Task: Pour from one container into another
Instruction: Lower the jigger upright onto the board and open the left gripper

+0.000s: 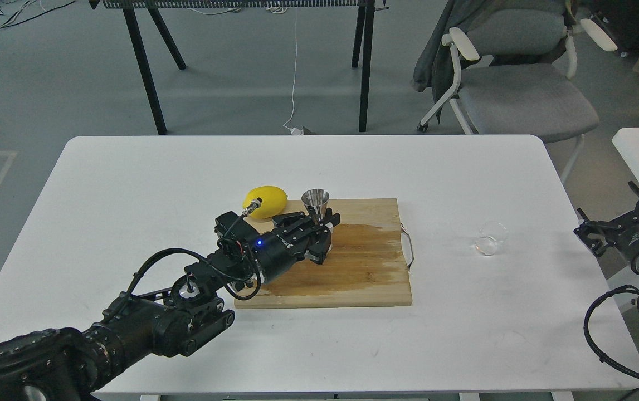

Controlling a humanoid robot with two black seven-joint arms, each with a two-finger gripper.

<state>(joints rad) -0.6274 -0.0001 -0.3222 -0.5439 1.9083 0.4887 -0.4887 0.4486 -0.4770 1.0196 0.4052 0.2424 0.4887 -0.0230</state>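
Observation:
The shiny steel hourglass jigger [316, 201] stands upright above the back left part of the wooden cutting board [364, 273], close to the lemon. My left gripper [322, 221] is shut on the jigger's lower half, and the jigger's bottom cone is hidden by the fingers. The small clear glass cup [490, 238] sits alone on the white table [130, 184], to the right of the board. My right gripper [619, 216] hovers off the table's right edge, well right of the cup, open and holding nothing.
A yellow lemon [265, 201] lies at the board's back left corner, touching my left arm's wrist connector in the view. The board has a dark wet stain and a metal handle [406, 248] on its right end. A grey chair [520, 83] stands behind the table.

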